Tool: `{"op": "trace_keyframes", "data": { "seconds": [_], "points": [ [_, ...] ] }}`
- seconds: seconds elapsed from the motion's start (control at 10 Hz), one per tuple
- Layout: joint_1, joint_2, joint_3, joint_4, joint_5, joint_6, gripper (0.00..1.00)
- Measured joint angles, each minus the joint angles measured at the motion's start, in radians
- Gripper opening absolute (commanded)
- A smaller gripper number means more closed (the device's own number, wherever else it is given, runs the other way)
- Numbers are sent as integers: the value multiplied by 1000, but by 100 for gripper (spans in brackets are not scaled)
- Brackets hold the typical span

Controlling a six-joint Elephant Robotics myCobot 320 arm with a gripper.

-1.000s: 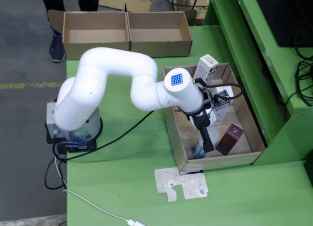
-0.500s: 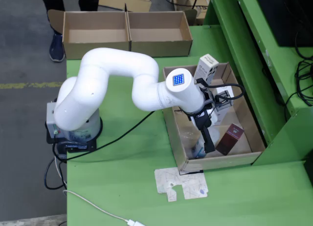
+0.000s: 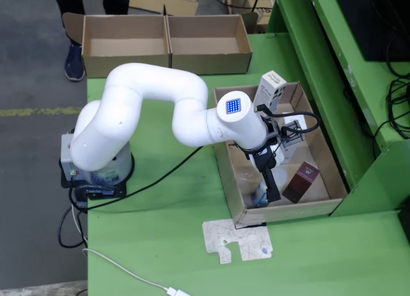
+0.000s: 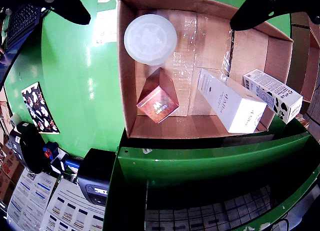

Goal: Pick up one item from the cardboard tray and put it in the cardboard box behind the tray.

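Note:
The cardboard tray (image 3: 323, 156) lies on the green table at the right of the fixed view. It holds a round clear bottle (image 4: 150, 39), a red-brown box (image 4: 158, 97) (image 3: 302, 180), a long white box (image 4: 230, 100) and a white patterned box (image 4: 274, 93) (image 3: 271, 88) leaning on the tray wall. My gripper (image 3: 270, 191) (image 4: 167, 6) hangs over the tray's near end, above the bottle. It is open; both black fingers (image 4: 70, 6) stand wide apart with nothing between them. Two empty cardboard boxes (image 3: 126, 43) (image 3: 208, 43) sit side by side at the table's far edge.
A flat printed cardboard piece (image 3: 237, 239) lies in front of the tray. A green frame (image 3: 378, 174) rises right of the tray. Black cable (image 3: 160, 177) trails from the arm's base (image 3: 96, 174). A person's legs (image 3: 73, 59) stand beyond the boxes.
The wrist has shifted very slightly and the cable loop beside it has moved a little. The gripper stays open over the same end of the tray.

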Motion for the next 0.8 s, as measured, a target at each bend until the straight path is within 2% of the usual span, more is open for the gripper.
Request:
{"op": "trace_keyframes", "data": {
  "seconds": [0.8],
  "points": [
    [-2, 12, -81, 46, -2, -1, 100]
  ]
}}
